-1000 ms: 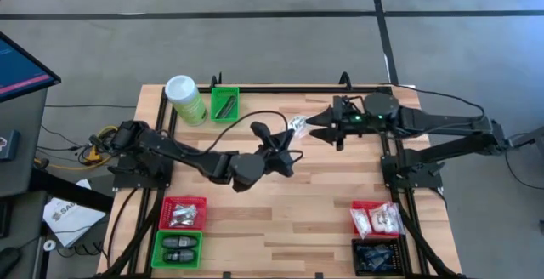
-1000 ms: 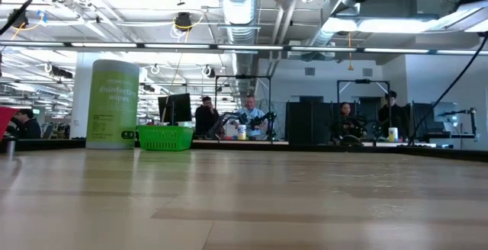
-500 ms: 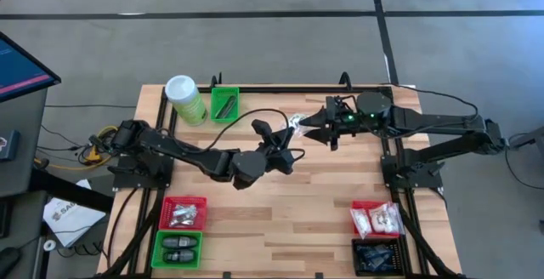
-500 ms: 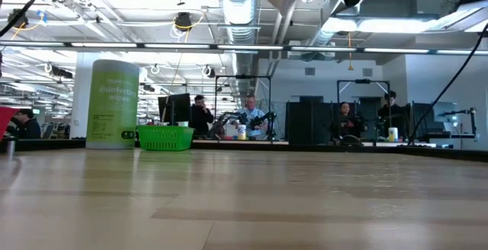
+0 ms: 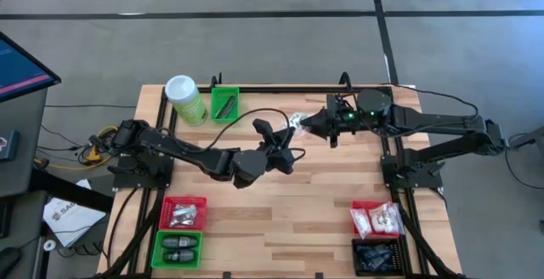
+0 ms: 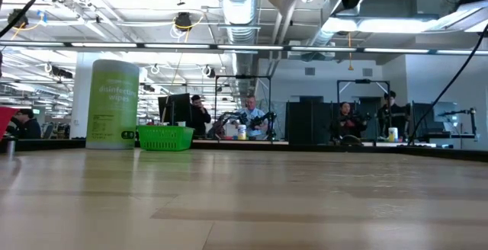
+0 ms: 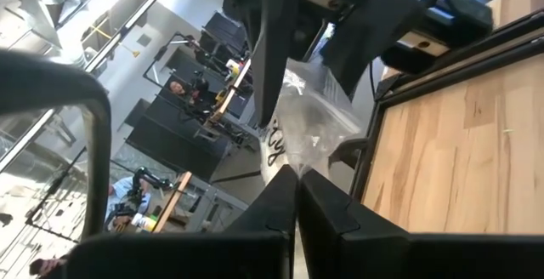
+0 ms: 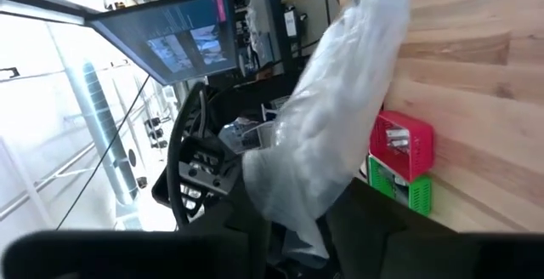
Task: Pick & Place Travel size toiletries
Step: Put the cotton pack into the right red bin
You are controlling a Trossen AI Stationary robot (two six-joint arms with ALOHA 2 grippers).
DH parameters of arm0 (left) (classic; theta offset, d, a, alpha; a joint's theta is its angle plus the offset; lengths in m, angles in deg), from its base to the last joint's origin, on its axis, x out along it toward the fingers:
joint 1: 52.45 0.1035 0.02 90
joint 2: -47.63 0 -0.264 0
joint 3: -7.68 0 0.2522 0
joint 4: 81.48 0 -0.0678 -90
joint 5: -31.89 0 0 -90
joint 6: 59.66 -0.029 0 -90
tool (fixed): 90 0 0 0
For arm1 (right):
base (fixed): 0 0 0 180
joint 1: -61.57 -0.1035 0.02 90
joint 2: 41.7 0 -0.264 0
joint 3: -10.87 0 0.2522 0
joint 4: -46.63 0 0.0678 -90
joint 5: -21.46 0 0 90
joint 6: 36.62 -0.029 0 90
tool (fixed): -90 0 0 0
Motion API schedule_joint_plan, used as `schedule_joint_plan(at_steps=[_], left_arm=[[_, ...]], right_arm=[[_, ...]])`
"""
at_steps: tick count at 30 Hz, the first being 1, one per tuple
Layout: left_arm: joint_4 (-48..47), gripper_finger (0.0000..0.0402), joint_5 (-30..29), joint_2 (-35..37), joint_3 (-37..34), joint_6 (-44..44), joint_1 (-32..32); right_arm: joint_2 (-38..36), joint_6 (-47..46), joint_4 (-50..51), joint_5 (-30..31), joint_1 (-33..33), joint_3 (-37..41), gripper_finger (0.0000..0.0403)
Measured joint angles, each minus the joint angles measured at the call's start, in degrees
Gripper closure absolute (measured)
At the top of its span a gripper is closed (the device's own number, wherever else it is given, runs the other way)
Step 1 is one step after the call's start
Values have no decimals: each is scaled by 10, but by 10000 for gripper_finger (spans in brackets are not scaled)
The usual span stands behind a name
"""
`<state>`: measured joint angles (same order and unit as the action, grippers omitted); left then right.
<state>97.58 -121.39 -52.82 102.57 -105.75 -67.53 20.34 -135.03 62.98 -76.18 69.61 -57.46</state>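
Above the table [image 5: 280, 202], the left gripper's fingers pinch one white sachet [image 5: 296, 122] and the right gripper's are closing on it.

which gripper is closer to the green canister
Left. The left gripper is mid-table, nearer the canister at the back left; the right gripper is farther right.

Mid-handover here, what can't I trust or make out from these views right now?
- Right gripper: its fingertips are hidden behind the white sachet in the right wrist view, so the grip is unclear.
- Left gripper: shut on the sachet's edge; the contact is too small in the high view.
- Low view: both grippers are cut off by the top edge.
- Black bin: contents are too small to tell in the high view.
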Motion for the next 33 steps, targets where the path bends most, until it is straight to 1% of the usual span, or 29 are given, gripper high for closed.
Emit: schedule_joint_plan(at_steps=[7, 10, 12, 14, 19, 21, 24, 26, 29, 33], left_arm=[[0, 401, 1, 0, 0, 0, -2], [0, 401, 1, 0, 0, 2, -2], [0, 401, 1, 0, 0, 18, -2], [0, 400, 0, 0, 0, 37, -2], [1, 387, -28, 0, 0, 105, -13], [-3, 376, -30, 5, 0, 140, -22], [-1, 348, -26, 17, 0, 216, -38], [-6, 326, -7, 24, 0, 269, -46], [-23, 293, 43, 41, -3, 369, -57], [-50, 260, 136, 59, -3, 488, -65]], right_arm=[[0, 7, 3, 0, 3, 0, 350], [0, 15, 4, 0, 3, 0, 381], [0, 18, 4, 0, 3, 0, 396], [0, 23, 4, -2, 3, 0, 395], [0, 29, 4, -14, 3, 0, 400], [0, 30, 4, -17, 0, 0, 399], [-1, 35, 4, -17, -2, 0, 401], [-5, 37, 5, -17, -2, 0, 401], [-8, 40, 6, -18, -2, 0, 401], [-20, 54, 24, -38, -5, 0, 402]])
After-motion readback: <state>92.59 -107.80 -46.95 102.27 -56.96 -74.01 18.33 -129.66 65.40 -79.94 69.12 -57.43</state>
